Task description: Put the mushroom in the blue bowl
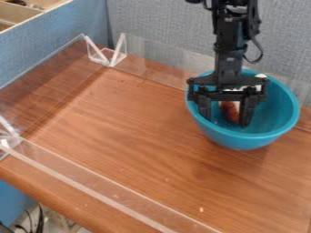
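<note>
The blue bowl [274,119] stands on the wooden table at the right. My gripper [230,111] reaches straight down into it, and its two black fingers stand spread apart, open. Between the fingers, low in the bowl, the mushroom [228,110] shows as a small cream and orange-brown shape. Neither finger is closed on it. Whether it rests on the bowl's floor I cannot tell, as the fingers hide part of it.
A clear plastic wall [73,177] borders the wooden table [122,127] along its left and front edges. Clear brackets [107,50] stand at the back left. A blue partition [158,27] rises to the left of the table.
</note>
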`<state>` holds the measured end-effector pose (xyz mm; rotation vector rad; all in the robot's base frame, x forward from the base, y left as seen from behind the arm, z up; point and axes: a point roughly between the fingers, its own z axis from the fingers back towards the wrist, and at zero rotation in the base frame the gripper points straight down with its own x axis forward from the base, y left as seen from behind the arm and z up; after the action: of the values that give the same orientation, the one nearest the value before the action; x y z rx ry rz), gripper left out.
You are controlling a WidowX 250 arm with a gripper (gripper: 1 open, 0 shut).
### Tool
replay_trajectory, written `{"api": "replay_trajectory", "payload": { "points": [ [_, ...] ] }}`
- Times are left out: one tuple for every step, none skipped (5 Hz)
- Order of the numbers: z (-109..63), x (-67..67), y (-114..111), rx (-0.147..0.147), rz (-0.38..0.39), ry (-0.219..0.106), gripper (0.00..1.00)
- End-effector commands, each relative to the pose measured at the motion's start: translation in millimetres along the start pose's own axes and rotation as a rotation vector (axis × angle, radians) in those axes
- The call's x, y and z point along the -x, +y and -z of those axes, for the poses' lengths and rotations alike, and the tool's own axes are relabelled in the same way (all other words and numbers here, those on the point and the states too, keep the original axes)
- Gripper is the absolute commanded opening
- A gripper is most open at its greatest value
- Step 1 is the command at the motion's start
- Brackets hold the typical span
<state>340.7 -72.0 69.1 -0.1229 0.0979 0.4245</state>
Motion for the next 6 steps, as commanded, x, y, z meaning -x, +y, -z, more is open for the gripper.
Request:
{"api": "replay_trajectory", "payload": {
  "points": [
    [-30.7, -5.7, 0.5, 0.034, -0.006, -0.066, 1.00],
    [-39.1, -6.2, 2.3, 0.034, -0.017, -0.076, 1.00],
    [-44.5, -7.9, 3.8, 0.030, -0.030, -0.083, 1.00],
    [-46.3, -10.3, 5.0, 0.023, -0.044, -0.084, 1.00],
    [-43.8, -13.9, 5.5, 0.013, -0.059, -0.081, 1.00],
    [-41.3, -16.1, 6.0, 0.005, -0.073, -0.076, 1.00]
  ]
}}
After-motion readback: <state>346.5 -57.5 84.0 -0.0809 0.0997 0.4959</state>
